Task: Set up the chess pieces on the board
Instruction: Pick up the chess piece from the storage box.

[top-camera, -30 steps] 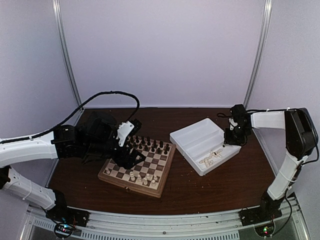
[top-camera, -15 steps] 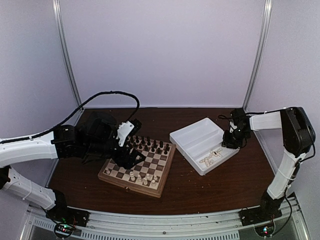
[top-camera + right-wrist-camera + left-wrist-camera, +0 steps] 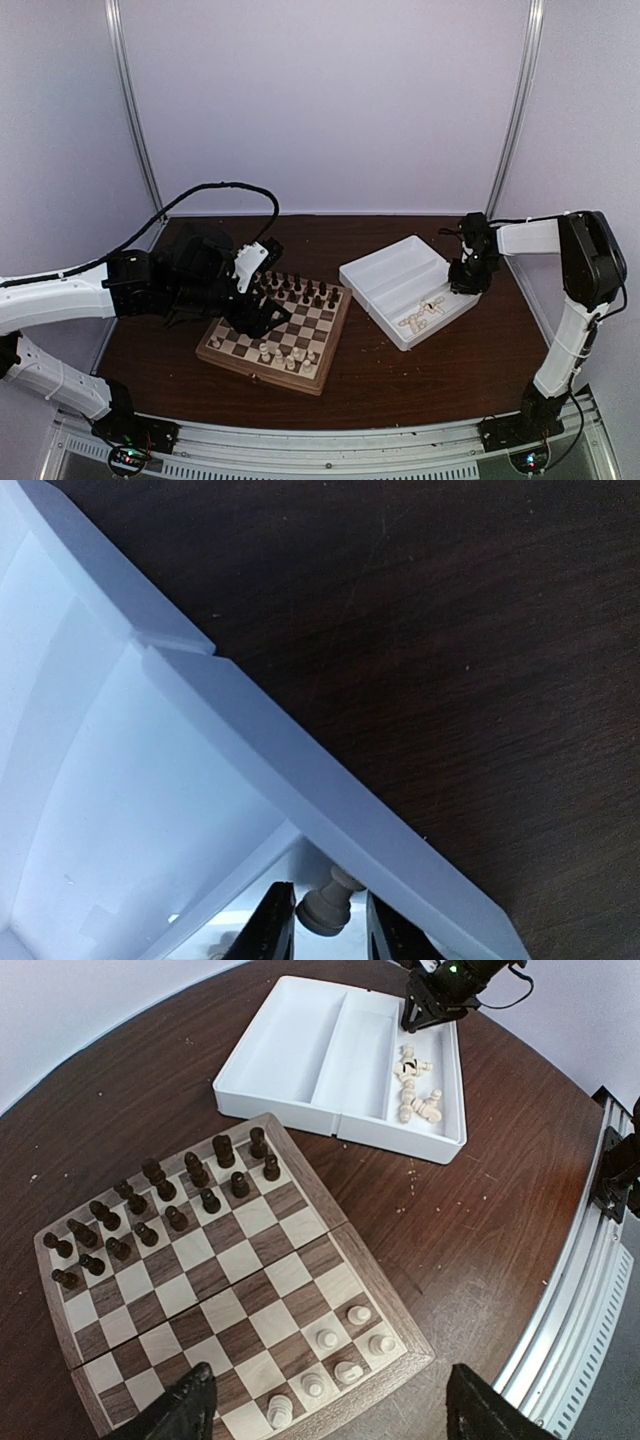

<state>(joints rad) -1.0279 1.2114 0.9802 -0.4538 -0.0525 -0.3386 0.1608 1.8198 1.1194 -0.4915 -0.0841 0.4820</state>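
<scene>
Dark brown wooden chess piece (image 3: 330,900) is sitting between the right gripper's fingers, just beside the white plastic tray's (image 3: 330,1125) wall; cream ones are lying inside. Left gripper (image 3: 335,1405) is hanging wide-jawed over the checkered wooden board (image 3: 250,1295), dark brown pieces (image 3: 150,1205) crowding its far rows.

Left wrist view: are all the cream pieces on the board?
No, several cream pieces lie in the white tray, off the board.

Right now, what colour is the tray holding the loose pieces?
The tray is white; left wrist view shows it best.
</scene>
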